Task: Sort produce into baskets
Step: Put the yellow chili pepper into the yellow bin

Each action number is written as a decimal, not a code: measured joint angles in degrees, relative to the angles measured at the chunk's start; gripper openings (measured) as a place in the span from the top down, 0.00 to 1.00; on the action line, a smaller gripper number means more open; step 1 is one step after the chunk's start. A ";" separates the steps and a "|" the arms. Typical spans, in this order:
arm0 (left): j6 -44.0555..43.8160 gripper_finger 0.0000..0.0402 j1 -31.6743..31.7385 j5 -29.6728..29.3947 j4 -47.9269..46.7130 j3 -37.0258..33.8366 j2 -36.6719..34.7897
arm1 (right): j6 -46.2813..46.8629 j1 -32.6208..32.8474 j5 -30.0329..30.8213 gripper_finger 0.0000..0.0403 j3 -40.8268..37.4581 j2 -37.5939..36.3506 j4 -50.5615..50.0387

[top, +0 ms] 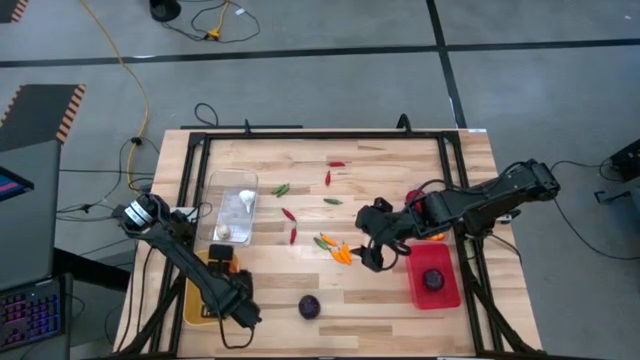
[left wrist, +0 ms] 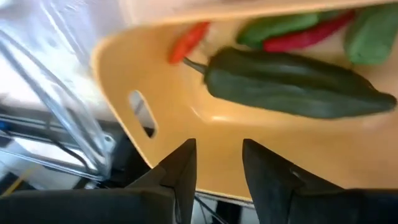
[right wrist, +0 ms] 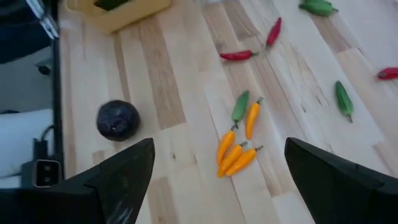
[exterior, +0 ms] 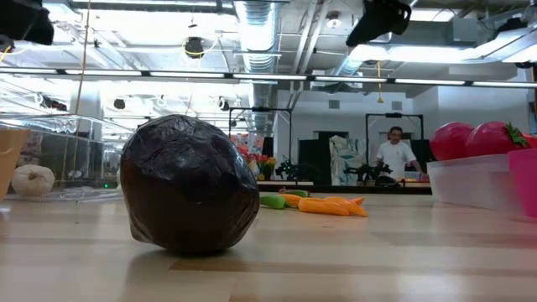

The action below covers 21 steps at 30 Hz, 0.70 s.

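While my left gripper [left wrist: 217, 165] hangs over the yellow basket [left wrist: 161, 118] at the table's seven o'clock corner, its fingers stand a little apart and hold nothing. A big green pepper [left wrist: 292, 84] lies in the basket just under them, so I think a drop is finishing here. To do it well, I should lift straight up and not bump the basket wall.

My right gripper [right wrist: 217, 180] has its fingers wide apart, empty, above the orange chillies [right wrist: 236, 149] near the middle. The purple round [top: 309, 307] sits alone at six o'clock. The red basket [top: 434, 290] waits at four o'clock.
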 joint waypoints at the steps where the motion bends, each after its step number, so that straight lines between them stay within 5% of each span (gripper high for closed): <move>1: -0.04 0.71 -0.21 -1.07 0.05 0.00 -0.25 | 0.14 0.00 0.09 0.04 0.00 -0.01 0.13; 8: -5.65 0.72 -0.33 -7.94 2.04 0.00 -5.92 | 5.08 -1.18 9.33 0.04 0.09 5.21 -0.43; 21: -3.23 0.72 -0.37 -28.79 18.40 0.00 -19.74 | 7.84 -5.55 6.36 0.06 0.04 22.00 0.11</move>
